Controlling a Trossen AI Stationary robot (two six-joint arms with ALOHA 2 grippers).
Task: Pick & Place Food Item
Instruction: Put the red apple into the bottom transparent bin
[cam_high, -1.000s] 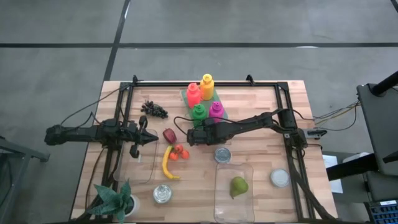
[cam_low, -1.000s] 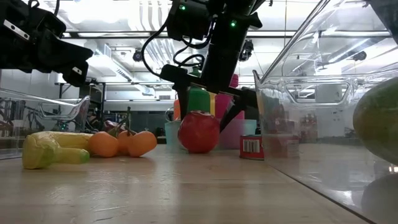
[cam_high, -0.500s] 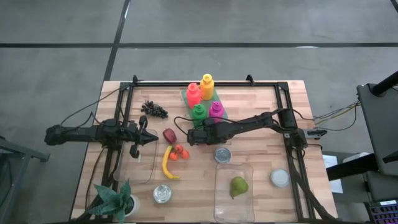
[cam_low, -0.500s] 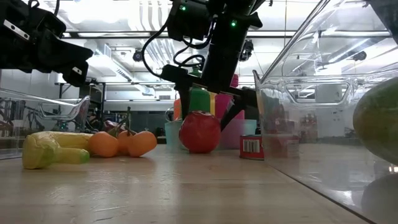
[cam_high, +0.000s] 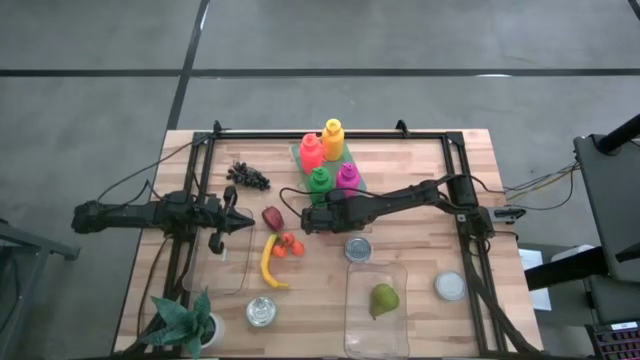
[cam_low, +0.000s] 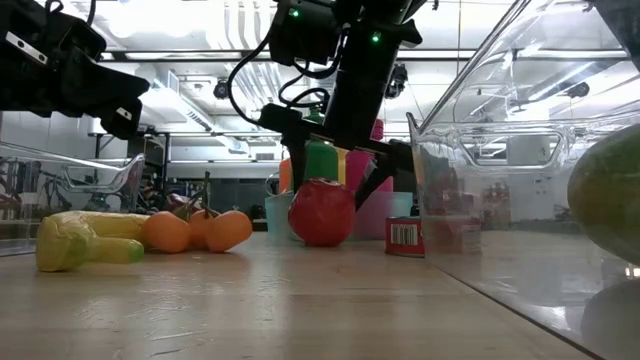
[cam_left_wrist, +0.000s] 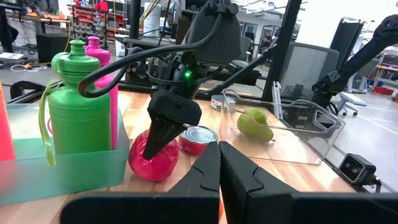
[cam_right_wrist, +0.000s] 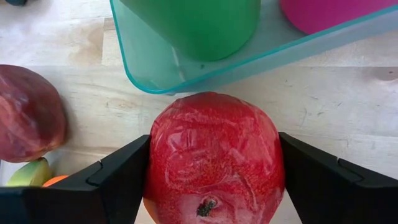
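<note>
A shiny red apple sits on the wooden table beside the teal bottle tray; the low view shows its underside on the boards. My right gripper reaches in from the table's right and covers the apple in the high view. Its fingers stand on either side of the apple. My left gripper waits shut above the table's left part, its fingers pointing toward the apple. My right gripper has the red apple pinched between its two fingers, one on each flank at the widest part. The fingers slant down from the table's right. The apple rests on the table, its stem dimple facing the wrist camera.
A dark red fruit, oranges and a banana lie left of the apple. Grapes, a can, a clear box holding a pear, a second clear box, a lid and a plant are around.
</note>
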